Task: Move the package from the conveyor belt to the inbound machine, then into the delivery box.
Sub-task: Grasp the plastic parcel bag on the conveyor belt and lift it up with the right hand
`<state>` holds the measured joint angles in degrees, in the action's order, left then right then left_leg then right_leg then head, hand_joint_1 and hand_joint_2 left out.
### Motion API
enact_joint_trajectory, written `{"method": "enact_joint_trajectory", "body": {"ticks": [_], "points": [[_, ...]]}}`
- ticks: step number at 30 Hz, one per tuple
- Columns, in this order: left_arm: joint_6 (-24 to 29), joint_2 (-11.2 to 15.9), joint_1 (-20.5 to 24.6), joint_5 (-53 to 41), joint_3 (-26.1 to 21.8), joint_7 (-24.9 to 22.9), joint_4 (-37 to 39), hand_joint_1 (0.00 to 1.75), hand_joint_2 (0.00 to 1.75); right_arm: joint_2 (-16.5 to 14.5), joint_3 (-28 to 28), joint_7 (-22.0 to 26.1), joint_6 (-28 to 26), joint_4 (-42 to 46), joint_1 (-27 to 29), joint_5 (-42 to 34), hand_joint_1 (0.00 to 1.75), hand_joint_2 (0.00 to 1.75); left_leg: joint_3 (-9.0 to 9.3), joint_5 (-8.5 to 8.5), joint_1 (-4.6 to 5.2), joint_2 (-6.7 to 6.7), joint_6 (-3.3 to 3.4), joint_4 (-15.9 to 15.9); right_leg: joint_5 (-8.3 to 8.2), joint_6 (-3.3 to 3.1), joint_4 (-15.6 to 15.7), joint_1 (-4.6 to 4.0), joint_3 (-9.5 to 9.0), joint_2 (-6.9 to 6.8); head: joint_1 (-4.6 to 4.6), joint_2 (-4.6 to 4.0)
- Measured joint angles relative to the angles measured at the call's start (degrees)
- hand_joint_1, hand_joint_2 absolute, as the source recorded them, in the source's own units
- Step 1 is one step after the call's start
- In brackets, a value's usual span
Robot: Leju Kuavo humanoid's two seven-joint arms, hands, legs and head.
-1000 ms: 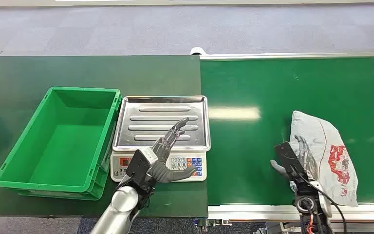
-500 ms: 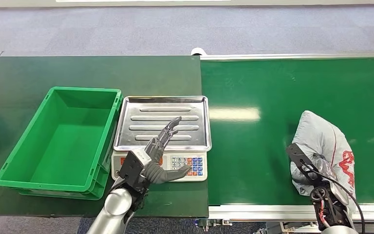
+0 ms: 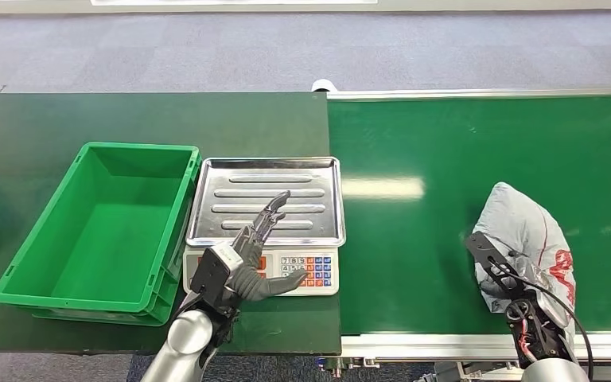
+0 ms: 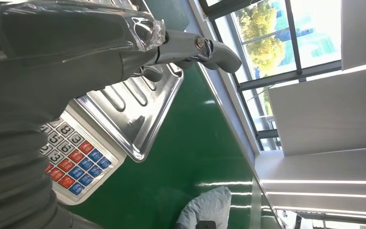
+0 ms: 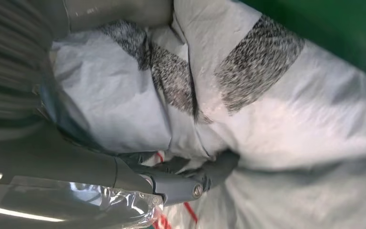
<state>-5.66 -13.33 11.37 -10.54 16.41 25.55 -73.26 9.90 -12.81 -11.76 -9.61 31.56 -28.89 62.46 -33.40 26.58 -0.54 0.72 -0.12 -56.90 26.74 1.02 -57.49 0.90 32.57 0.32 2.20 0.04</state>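
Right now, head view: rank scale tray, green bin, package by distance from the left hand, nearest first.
From the left hand:
1. Scale tray, fingers reaching over its near edge.
2. Green bin, just to the hand's left.
3. Package, far right on the conveyor, in the right hand.

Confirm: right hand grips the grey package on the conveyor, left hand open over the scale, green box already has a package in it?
Not quite. The head view shows the green box empty. The rest holds: right hand grips the grey package on the conveyor; left hand open over the scale.
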Motion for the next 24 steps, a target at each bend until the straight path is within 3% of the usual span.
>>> {"method": "enact_joint_trajectory", "body": {"ticks": [11,18,24], "points": [[0.32,0.00,-0.80,0.16,-0.36,0.54,-1.37,0.00,1.75,-3.05,-0.98,23.95,-4.65,9.17,3.96,-14.36,1.75,1.75,-0.13,0.00,-0.02,-0.03,-0.01,0.02,-0.03,0.01,-0.02,-0.08,0.21,0.08,0.03,0.01],[0.26,-0.20,-0.29,0.66,-0.48,1.81,-0.41,0.00,1.75,-5.90,-0.86,31.59,-9.30,22.38,9.68,-20.59,1.75,1.75,-0.35,0.00,-0.01,-0.03,-0.01,0.02,-0.01,0.02,-0.02,-0.07,0.42,0.08,0.02,0.01],[0.20,-0.75,0.14,1.51,-0.69,2.92,0.24,0.00,1.75,-7.99,-0.71,37.77,-19.53,33.35,14.52,-20.37,1.75,1.75,-0.41,0.01,0.00,-0.04,-0.02,0.02,-0.01,0.02,-0.02,-0.06,0.48,0.09,0.02,0.01]]}}
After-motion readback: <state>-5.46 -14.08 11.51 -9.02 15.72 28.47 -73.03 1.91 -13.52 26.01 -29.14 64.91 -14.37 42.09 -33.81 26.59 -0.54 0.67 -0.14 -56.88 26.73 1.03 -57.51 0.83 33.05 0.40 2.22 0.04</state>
